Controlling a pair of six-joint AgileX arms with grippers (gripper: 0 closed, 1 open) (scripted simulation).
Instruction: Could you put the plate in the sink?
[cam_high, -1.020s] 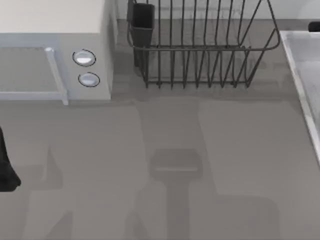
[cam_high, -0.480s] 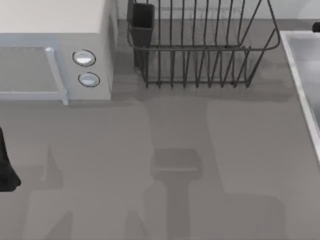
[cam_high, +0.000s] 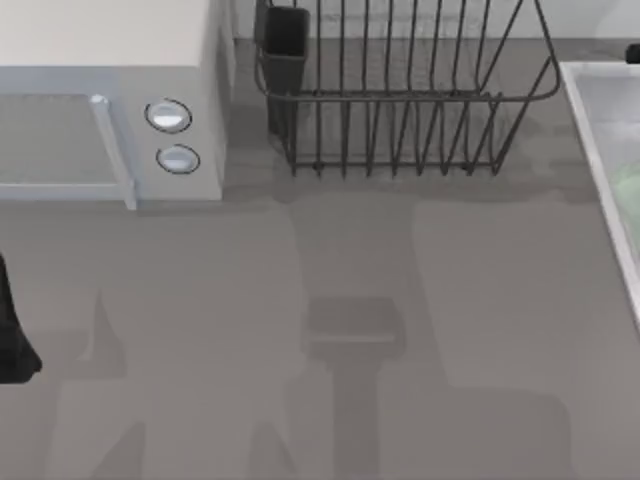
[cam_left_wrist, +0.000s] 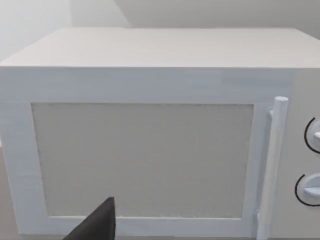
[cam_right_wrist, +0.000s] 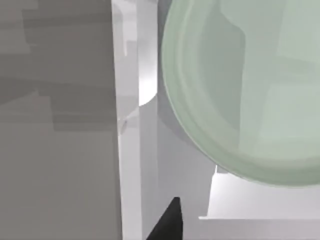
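The large, round, pale mint-green plate with its shallow raised rim (cam_right_wrist: 240, 90) lies over the light grey-white rectangular sink with the pale raised rim (cam_right_wrist: 131, 150), inside that rim and close to the sink's near wall in the right wrist view; in the top view a faint green patch of the plate (cam_high: 628, 190) shows within the sink (cam_high: 590, 120) at the table's right edge, just beside the dark wire dish rack (cam_high: 400, 90); whether the plate already rests on the sink's floor or hangs just above it cannot be told. Only a dark fingertip of the right gripper (cam_right_wrist: 167, 222) is seen, beside the sink's rim and apart from the plate, so whether its fingers are spread or closed cannot be told, nor whether it grips anything. The left arm (cam_high: 12, 330) is parked far from the sink at the table's left edge, its gripper facing the white microwave with two round knobs (cam_left_wrist: 150, 145); whether that gripper is spread or closed cannot be told either. Judging from this, the carry looks done or nearly done; what may remain is a release, if none has happened, and drawing the right arm clear of the sink.
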